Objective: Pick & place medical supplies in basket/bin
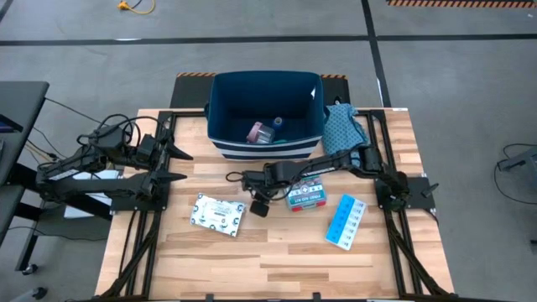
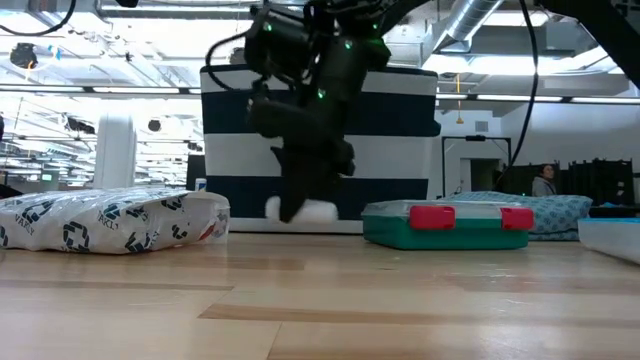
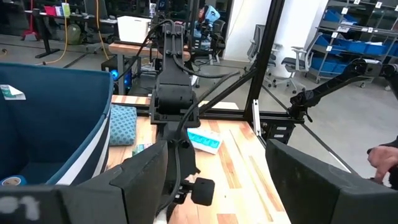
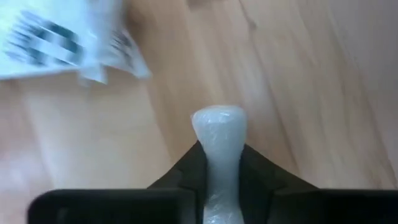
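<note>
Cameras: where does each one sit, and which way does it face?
High: overhead, straight down; both arms, dark navy striped bin, wooden table.
Low: table height, level across; right gripper on white tube, teal-and-red box.
Left wrist: forward past its open gripper at the right arm.
Right wrist: down past its fingers, shut on the tube.
Shared: the white green-printed packet appears in high, low, right wrist.

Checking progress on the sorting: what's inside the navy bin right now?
From above, the bin holds a pink item, a blue roll and a teal item near its front wall. The rest of the floor looks bare, though the strip under the front wall is hidden.
</note>
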Motion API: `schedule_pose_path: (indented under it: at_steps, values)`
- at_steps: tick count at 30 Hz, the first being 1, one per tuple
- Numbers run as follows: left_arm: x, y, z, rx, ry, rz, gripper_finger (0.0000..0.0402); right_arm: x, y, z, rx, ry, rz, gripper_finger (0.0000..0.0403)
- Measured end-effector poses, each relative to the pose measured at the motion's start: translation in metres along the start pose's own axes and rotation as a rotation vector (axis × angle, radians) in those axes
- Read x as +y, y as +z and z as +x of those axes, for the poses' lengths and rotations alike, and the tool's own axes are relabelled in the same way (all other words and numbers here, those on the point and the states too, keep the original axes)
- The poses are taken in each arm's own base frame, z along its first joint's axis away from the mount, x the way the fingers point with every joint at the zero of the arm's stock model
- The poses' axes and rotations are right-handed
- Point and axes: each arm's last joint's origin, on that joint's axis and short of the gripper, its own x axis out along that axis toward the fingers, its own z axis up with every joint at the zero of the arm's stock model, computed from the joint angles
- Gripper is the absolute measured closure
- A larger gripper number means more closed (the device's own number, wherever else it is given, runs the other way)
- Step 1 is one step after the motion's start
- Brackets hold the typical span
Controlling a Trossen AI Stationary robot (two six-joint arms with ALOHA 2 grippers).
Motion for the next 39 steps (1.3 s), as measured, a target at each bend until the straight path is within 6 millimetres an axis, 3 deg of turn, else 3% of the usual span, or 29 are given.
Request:
schedule_pose_path:
  at_steps: [4,11,20,26,33,39]
  values:
    - [0.0,0.0,0.0,0.0,0.0,0.0,0.014,0.004,0.013,-0.017,-0.025,0.015,-0.009,0.0366]
    - [0.0,0.0,0.0,0.0,0.0,0.0,0.014,0.008,0.042,-0.064,-0.109,0.034,-0.036,0.0352]
    - [0.0,0.0,0.0,0.0,0.0,0.0,0.014,0.003,0.079,-0.147,-0.345,0.043,-0.104,0.036]
    - [0.0,0.0,0.0,0.0,0.002,0.0,0.014,-0.02,0.085,-0.198,-0.517,-0.012,-0.097,0.0354]
    - [0.0,0.0,0.0,-0.002,0.003,0.001,0.014,-0.058,0.074,-0.256,-0.6,-0.109,-0.109,0.0356]
    - [0.0,0.001,0.0,-0.006,0.003,0.002,0.014,-0.096,0.067,-0.287,-0.644,-0.194,-0.112,0.0355]
